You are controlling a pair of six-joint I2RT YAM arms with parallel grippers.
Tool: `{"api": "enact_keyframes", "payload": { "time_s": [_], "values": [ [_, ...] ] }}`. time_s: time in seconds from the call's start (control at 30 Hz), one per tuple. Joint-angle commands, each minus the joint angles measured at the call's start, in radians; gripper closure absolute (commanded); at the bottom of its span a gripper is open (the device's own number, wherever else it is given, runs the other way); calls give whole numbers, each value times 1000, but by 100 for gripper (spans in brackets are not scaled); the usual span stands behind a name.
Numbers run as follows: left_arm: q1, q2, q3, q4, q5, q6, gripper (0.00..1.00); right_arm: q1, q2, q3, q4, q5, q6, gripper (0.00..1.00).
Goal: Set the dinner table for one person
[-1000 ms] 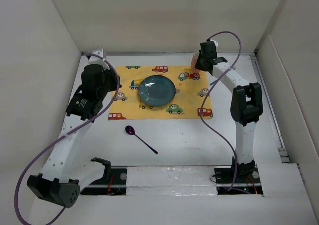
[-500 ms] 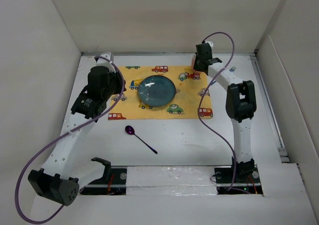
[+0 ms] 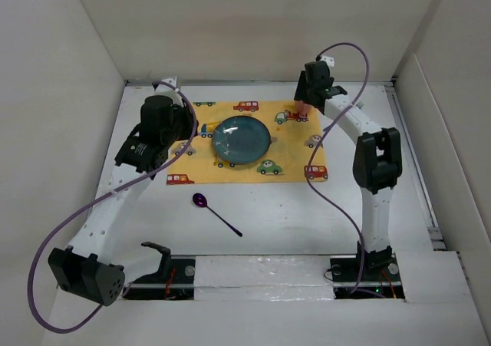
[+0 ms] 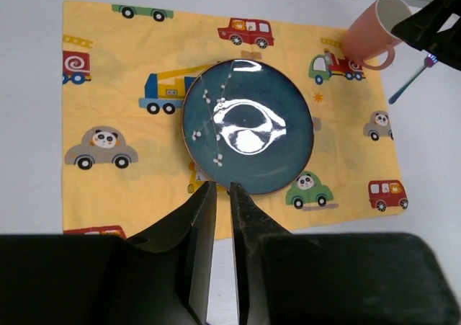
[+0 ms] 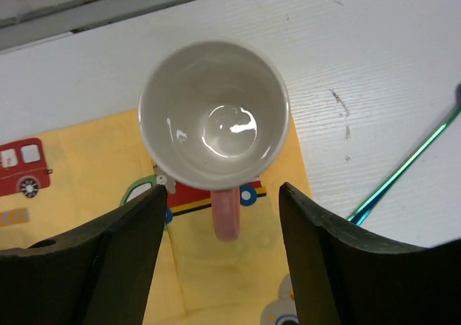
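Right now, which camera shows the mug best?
Right wrist: it looks straight down into the mug, white inside, pink handle. Left wrist shows it small in a corner; top external barely shows it.

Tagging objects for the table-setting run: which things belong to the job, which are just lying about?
Job: dinner table, car-print placemat, teal plate, pink mug, purple spoon, thin iridescent utensil beside the mug.
Lying about: nothing loose; only the rig's left gripper, right gripper.
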Motion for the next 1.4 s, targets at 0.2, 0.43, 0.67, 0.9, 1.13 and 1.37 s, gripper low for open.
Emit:
{"api": "enact_keyframes", "payload": {
  "time_s": [0.2,0.43,0.67,0.9,1.13,1.37],
  "values": [
    [-1,106,131,-11,67,75,90,80,-401,-186,-13,-142,33,98],
    [8,143,148,-42,-61,-72,100,321,-641,-566,72,-314,78,100],
    [8,13,21,-3,-10,-120,100,608,-607,-646,78,-323,44,77],
    [8,-37,-9,-68,-180,-106,100,787,-387,-555,79,-316,35,50],
    [8,-17,93,-94,-301,-156,78,881,-221,-453,64,-300,36,49],
    [8,-6,125,-112,-305,-156,74,899,-110,-436,50,-233,55,52]
  ]
}}
